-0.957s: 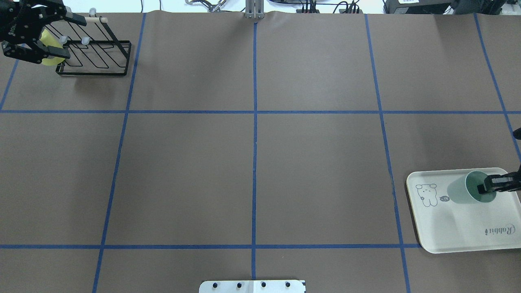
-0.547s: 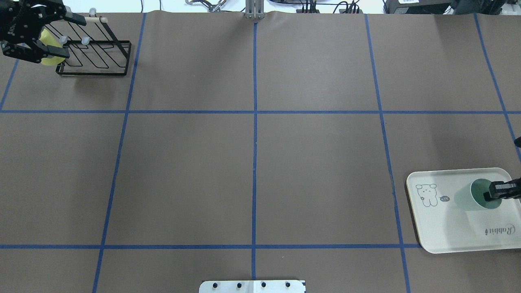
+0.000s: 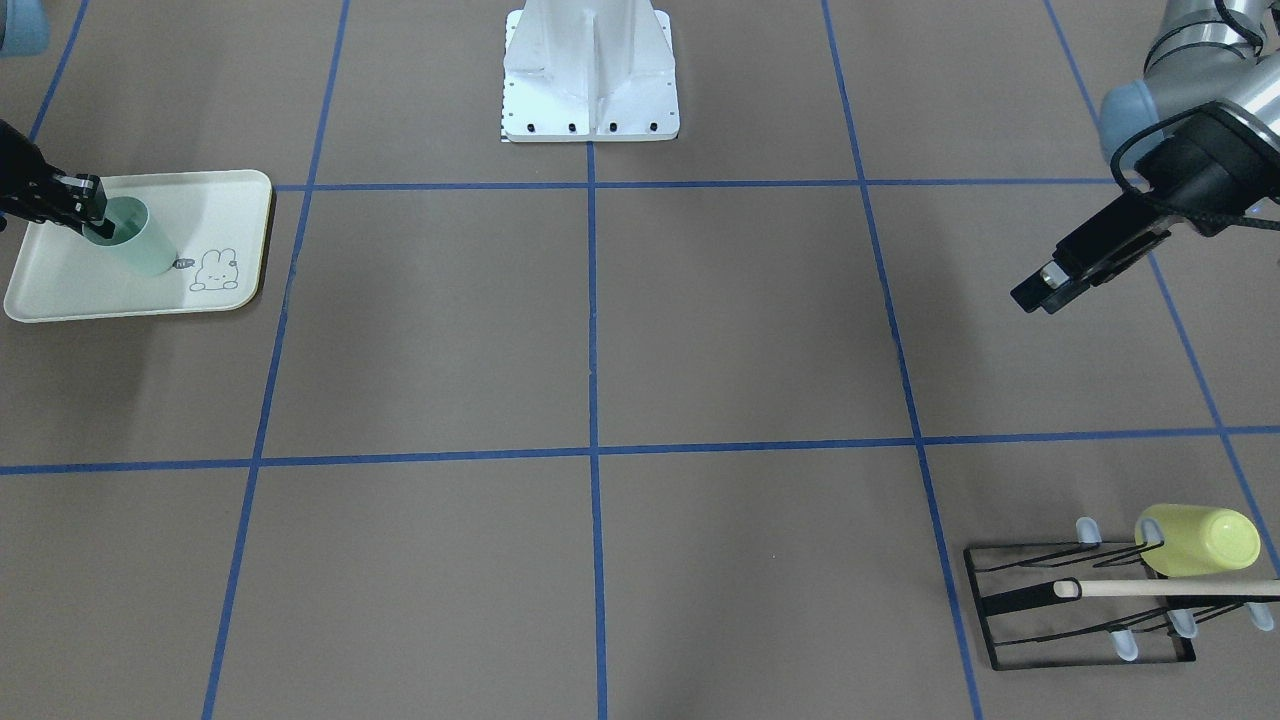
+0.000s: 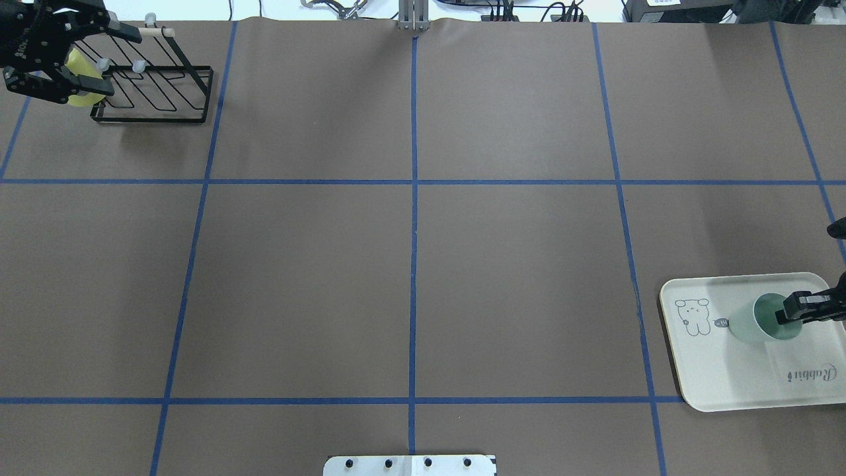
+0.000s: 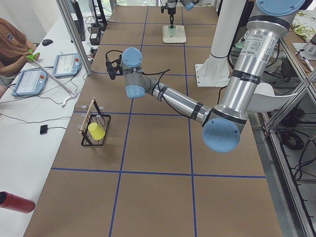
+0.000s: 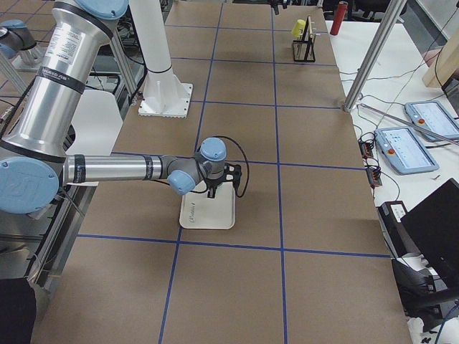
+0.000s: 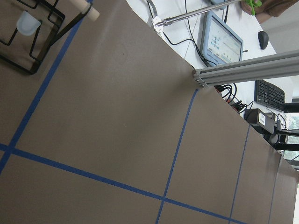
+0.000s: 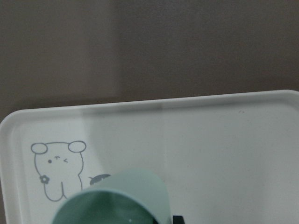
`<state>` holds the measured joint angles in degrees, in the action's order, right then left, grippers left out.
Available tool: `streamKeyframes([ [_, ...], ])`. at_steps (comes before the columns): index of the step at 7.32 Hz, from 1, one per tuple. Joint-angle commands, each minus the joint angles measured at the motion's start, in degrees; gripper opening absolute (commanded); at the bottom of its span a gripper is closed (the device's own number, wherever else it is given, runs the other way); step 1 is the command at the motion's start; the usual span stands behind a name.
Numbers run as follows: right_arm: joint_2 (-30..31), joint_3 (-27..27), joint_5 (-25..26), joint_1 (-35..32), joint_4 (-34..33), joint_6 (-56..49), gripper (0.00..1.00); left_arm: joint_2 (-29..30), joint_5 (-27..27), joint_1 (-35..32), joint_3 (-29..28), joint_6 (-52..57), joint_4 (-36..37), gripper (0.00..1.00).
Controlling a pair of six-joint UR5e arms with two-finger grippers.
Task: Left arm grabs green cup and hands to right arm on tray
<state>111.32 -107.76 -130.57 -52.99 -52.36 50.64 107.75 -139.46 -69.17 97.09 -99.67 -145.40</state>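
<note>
The pale mint-green cup (image 4: 760, 318) stands on the cream rabbit tray (image 4: 727, 373) at the table's right edge, tilted slightly. It also shows in the front view (image 3: 140, 240) and at the bottom of the right wrist view (image 8: 121, 193). My right gripper (image 4: 795, 309) is starting to open at the cup's rim, with one finger inside the cup. My left gripper (image 4: 109, 59) is open and empty, held high at the left, clear of the rack; it also shows in the front view (image 3: 1045, 290).
A black wire rack (image 4: 155, 86) with a wooden rod stands at the far left corner and holds a yellow-green cup (image 3: 1200, 540) on its side. The white robot base (image 3: 590, 75) is at the near middle edge. Blue tape lines grid the brown table.
My right gripper has moved down and slightly toward the tray's middle with the green cup, and the cup's tilt has barely changed. The left arm has barely moved.
</note>
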Motion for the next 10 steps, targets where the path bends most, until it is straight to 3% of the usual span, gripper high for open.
streamKeyframes([
  [1, 0.4, -1.9, -4.2, -4.4, 0.2, 0.0, 1.0, 0.1, 0.2, 0.1, 0.0, 0.1, 2.6, 1.0],
  [2, 0.4, -2.3, -8.0, -9.0, 0.2, -0.4, 1.0, 0.1, 0.2, 0.3, -0.2, 1.0, 3.3, 1.0],
  [3, 0.2, -2.3, -8.9, -13.7, 0.1, -2.3, 1.0, 0.1, 0.3, -0.3, -0.2, 9.0, 7.5, 1.0],
  [5, -1.0, -1.4, -8.2, -16.7, -0.9, -7.3, 1.0, -1.6, 1.3, -2.4, -0.1, 23.8, 15.6, 1.0],
  [6, -2.6, -1.5, -8.2, -19.1, -4.8, -10.8, 1.0, -4.7, 1.8, -4.3, -0.1, 30.0, 15.9, 1.0],
  [8, -7.2, -1.8, -7.0, -26.7, -20.7, -28.2, 1.0, -9.9, 3.7, -8.8, -0.4, 46.9, 18.6, 1.0],
  [10, -11.9, -1.8, -3.9, -31.2, -31.8, -39.3, 1.0, -12.9, 3.8, -14.8, -0.1, 71.2, 29.3, 1.0],
])
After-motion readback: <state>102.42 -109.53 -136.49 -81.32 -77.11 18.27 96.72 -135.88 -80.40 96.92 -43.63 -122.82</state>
